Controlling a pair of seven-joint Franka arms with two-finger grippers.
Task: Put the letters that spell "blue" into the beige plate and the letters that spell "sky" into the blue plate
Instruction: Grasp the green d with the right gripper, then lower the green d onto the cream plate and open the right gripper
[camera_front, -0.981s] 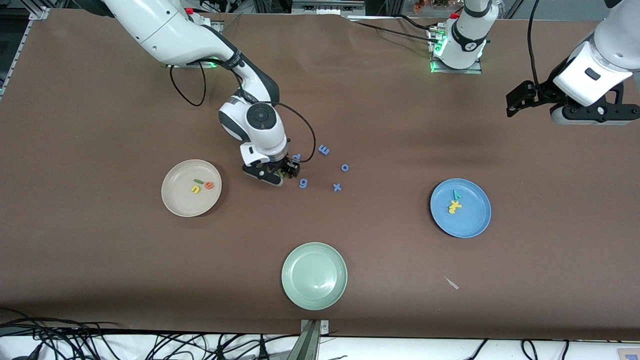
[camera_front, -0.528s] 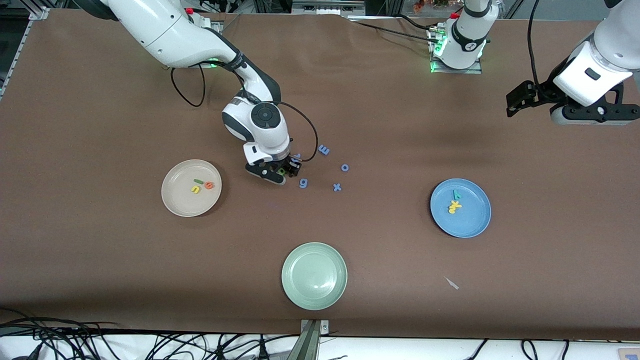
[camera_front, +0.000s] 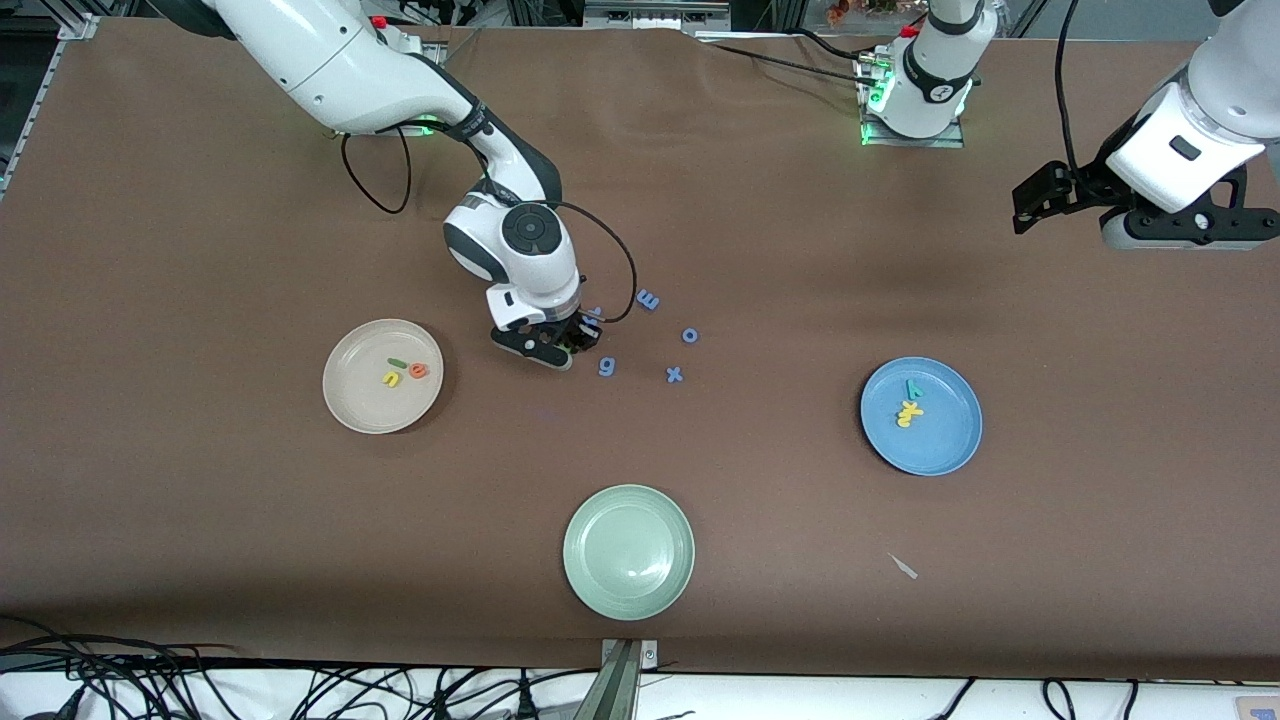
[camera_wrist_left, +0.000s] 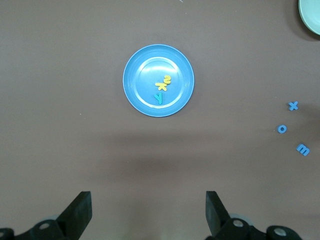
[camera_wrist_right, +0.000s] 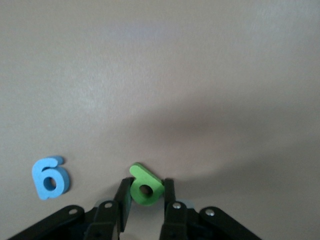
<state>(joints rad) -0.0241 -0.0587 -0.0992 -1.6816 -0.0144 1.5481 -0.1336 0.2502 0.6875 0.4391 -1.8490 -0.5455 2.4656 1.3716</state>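
On the table by the loose blue letters lies the green b (camera_wrist_right: 146, 186), and my right gripper (camera_wrist_right: 146, 194) (camera_front: 570, 345) is low over it, its fingers pressed against both sides of the letter. The beige plate (camera_front: 350, 405) holds a green l (camera_front: 397, 362), a yellow u (camera_front: 391, 379) and an orange e (camera_front: 418, 371). The blue plate (camera_front: 945, 450) (camera_wrist_left: 142, 102) holds a teal y (camera_wrist_left: 159, 97), a yellow k (camera_wrist_left: 163, 85) and a yellow s (camera_wrist_left: 168, 79). My left gripper (camera_wrist_left: 148, 210) (camera_front: 1035, 198) waits open, high over the left arm's end of the table.
Blue letters lie around the right gripper: g (camera_front: 606, 367) (camera_wrist_right: 50, 177), x (camera_front: 675, 375), o (camera_front: 690, 335), m (camera_front: 648, 299). A pale green plate (camera_front: 628, 550) sits near the front edge. A small white scrap (camera_front: 904, 566) lies nearer the camera than the blue plate.
My right gripper shifted slightly toward the blue letters and its fingers closed in on the green b. The left arm has not moved.
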